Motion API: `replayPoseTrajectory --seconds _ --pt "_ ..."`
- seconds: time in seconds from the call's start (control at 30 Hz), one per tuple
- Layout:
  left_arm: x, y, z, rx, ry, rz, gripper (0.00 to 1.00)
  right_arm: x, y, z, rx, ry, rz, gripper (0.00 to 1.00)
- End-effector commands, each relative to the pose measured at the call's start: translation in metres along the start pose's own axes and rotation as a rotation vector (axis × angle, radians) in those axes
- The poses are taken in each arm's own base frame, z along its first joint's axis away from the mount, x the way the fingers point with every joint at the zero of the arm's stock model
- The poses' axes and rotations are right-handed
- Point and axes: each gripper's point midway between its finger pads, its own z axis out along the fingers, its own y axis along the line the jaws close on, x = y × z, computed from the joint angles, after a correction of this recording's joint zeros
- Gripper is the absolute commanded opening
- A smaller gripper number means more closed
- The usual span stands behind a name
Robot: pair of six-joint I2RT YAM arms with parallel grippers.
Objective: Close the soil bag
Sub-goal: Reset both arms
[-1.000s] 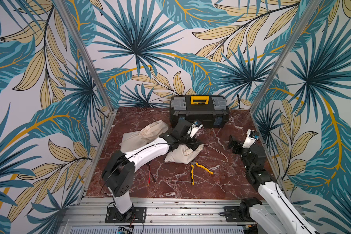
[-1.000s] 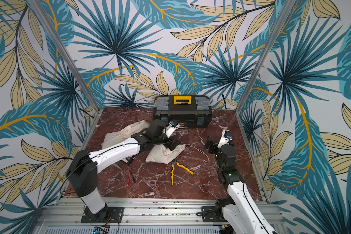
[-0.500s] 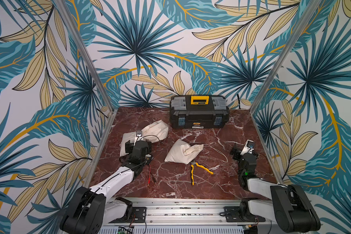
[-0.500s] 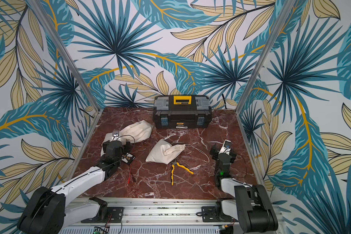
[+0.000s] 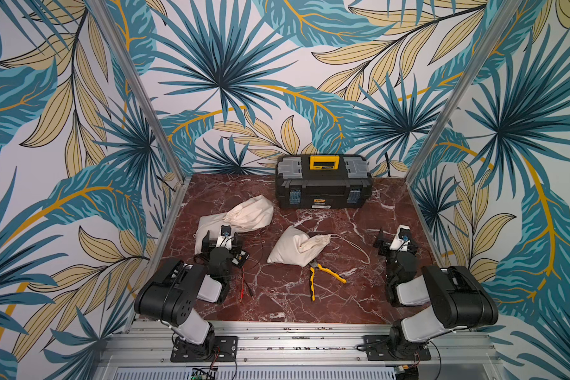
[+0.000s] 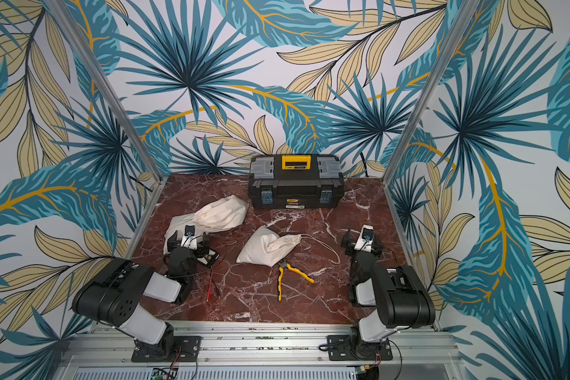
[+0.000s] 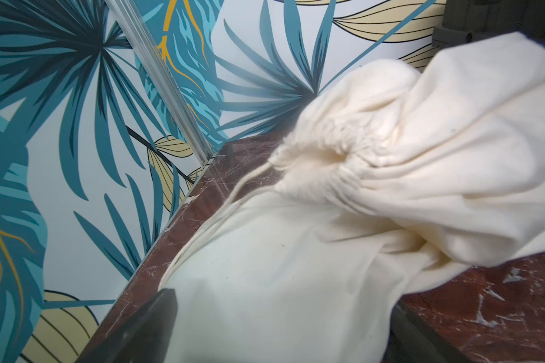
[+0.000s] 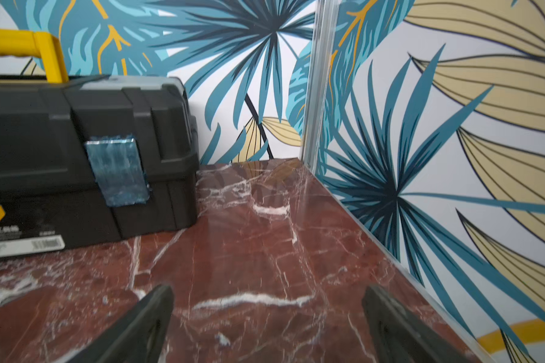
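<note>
**Both arms back at rest after the closing step.** All places are given from the toolbox point(image 5: 323, 187), which stands at the back of the marble table point(image 5: 392, 204).

- **Left and forward of the toolbox:** two other cloth bags point(image 5: 249, 212), one cinched and lying across a flat one. The cinched mouth point(image 7: 328, 157) fills the left wrist view.
- **Just forward of those bags:** the left gripper point(image 5: 223, 242), jaws spread wide and holding nothing. A second ago this arm reached out over the middle bag, with its gripper at the neck. It is now folded back toward the front rail, well clear of that bag.
- **Straight forward of the toolbox:** the soil bag point(image 5: 295, 246), lying on its side with its neck point(image 5: 321, 239) gathered tight and pointing right (in both top views no dark opening shows). The bag lies where it lay a second ago. Its drawstring point(image 5: 354, 248) trails rightward in a slack loop.
- **Just beside the bag's near edge:** yellow-handled pliers point(image 5: 324, 274).
- **Right and forward of the toolbox:** the right gripper point(image 5: 396, 245), also wide open and empty, over bare table. This arm too has drawn back from a more extended pose.

**Reading:** the neck is drawn in and both arms are withdrawn and empty, so the closure appears finished. How firmly the cord holds cannot be told from these views.
</note>
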Motion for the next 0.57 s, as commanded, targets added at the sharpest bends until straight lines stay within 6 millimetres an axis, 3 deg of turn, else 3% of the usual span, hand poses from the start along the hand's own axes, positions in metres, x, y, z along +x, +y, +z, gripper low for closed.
replayPoseTrajectory --seconds 0.0,0.1,0.53 --pt "-0.021 -0.004 0.014 0.068 -0.044 -0.065 1.0 -0.001 -0.001 0.005 -0.021 0.012 0.036 0.99" --pt "-0.011 0.01 0.036 0.105 0.076 -0.155 1.0 -0.001 -0.002 0.005 -0.02 0.01 0.031 0.99" --pt "-0.013 0.008 0.034 0.115 0.048 -0.152 1.0 0.0 0.001 0.005 -0.031 0.016 0.032 0.99"
